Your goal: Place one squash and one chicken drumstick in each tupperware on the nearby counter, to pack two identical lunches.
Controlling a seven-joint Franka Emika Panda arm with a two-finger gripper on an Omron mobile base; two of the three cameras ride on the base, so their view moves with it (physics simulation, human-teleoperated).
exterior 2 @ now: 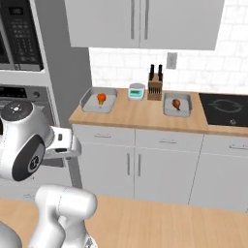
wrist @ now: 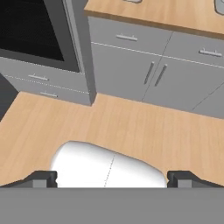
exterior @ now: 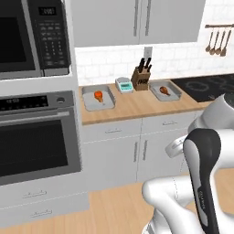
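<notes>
Gripper (wrist: 112,178), spread and empty, should approach squarely the counter (exterior 2: 140,116) tupperware (exterior 2: 99,101) left of the knife block (exterior 2: 155,89).

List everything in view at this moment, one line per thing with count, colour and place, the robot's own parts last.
tupperware: two, grey, on the counter; left one, right one
squash: one, orange-red, in the left tupperware
chicken drumstick: one, brown-orange, in the right tupperware
counter: one, light-brown wood, grey cabinets below
kitchen scale: one, grey, between the tupperware
knife block: one, brown, right of the scale
stovetop: one, black, right end of the counter
oven: one, steel and black, left of the counter
microwave: one, dark, above the oven
end effector: one, dark tips, open and empty, over the wooden floor
</notes>
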